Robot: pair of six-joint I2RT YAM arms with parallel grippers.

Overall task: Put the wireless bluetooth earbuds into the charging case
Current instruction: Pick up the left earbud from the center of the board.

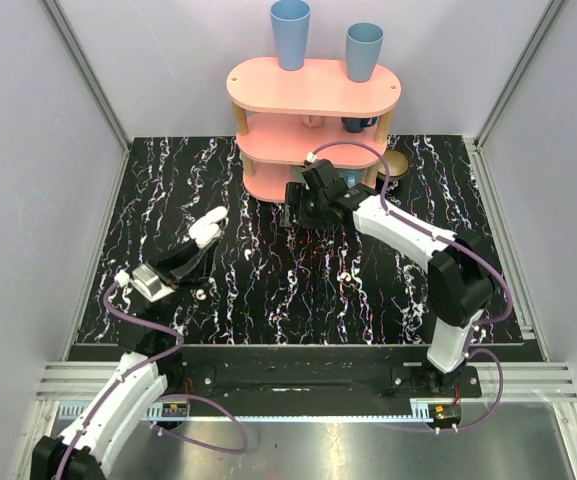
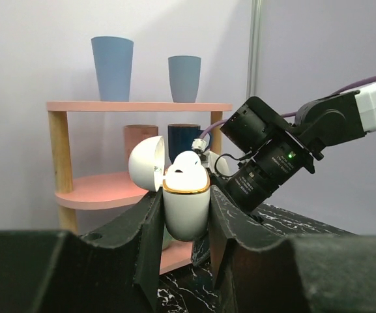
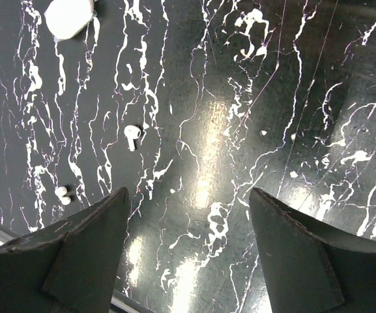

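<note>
The left gripper (image 1: 196, 250) clenches the open white charging case (image 2: 186, 207), held up off the counter (image 1: 268, 300). The right gripper (image 3: 188, 195) hangs released above an earbud (image 3: 133, 135) lying there.

The right gripper (image 3: 188, 195) is hanging with both dark fingers spread wide, nothing between them, over the black white-veined marble tabletop (image 3: 292, 98). A small white earbud (image 3: 132, 135) is lying up left, a second white earbud (image 3: 62, 194) is sitting near the left finger, and the white glossy oval charging case (image 3: 70, 16) is peeking in at top left.
</note>
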